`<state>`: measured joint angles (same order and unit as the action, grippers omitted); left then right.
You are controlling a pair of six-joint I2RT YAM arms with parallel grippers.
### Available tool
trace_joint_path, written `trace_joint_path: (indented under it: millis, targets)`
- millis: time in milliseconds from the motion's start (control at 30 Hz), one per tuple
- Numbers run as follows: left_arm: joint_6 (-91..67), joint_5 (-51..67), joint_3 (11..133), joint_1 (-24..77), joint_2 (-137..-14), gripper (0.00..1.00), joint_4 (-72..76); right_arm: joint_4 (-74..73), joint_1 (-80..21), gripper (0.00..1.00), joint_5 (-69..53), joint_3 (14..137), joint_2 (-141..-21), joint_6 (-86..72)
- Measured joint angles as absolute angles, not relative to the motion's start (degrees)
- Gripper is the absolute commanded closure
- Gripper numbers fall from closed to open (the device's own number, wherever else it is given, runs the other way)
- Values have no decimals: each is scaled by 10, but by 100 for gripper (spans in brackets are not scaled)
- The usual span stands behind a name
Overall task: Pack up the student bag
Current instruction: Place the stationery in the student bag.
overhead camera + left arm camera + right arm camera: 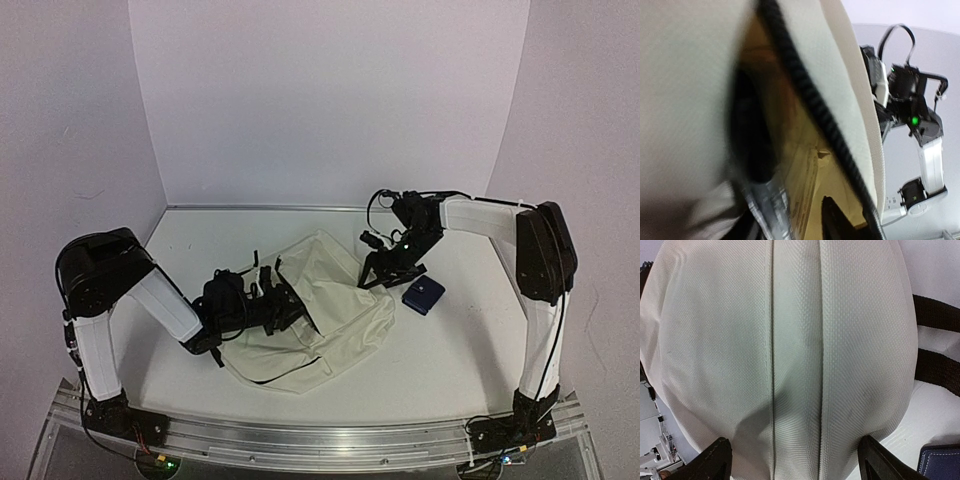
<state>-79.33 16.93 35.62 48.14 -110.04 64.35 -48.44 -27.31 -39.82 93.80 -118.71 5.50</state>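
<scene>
**Bag on its side, a claw at each end**

The bag (340,312) lies slumped on the table (450,365), mid-table and a little left of centre, with its mouth turned toward the left arm. The left claw (285,308) reaches into that mouth. From the left wrist, cream cloth and the black zipper (810,95) fill the view over a dim brownish inside; the fingers are blurred, so I cannot tell whether this claw is wide or narrow, or holds anything.

The right claw (797,465) sits at the bag's far right end, jaws wide, its two fingertips (715,460) flanking the bulging cloth. Black straps (937,312) show at the right. A navy pouch (423,295) lies just beside the bag, near the right claw.
</scene>
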Motion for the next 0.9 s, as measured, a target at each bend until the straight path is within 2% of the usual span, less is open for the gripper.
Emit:
trace_joint_path:
  millis: [100, 267, 467, 700, 900]
  targets:
    - [-794, 137, 335, 483, -1046, 51, 573, -484, -274, 13, -398, 938, -1186, 55]
    - [-773, 91, 326, 490, -948, 50, 440, -485, -275, 13, -398, 937, -1184, 55]
    - [-750, 50, 328, 502, -866, 63, 303, -485, -276, 13, -397, 936, -1184, 55]
    - [-742, 40, 331, 502, -871, 74, 256, -485, -277, 13, -397, 936, -1184, 55]
    - [-727, 57, 356, 502, -934, 76, 269, -485, -277, 13, -397, 936, -1184, 53]
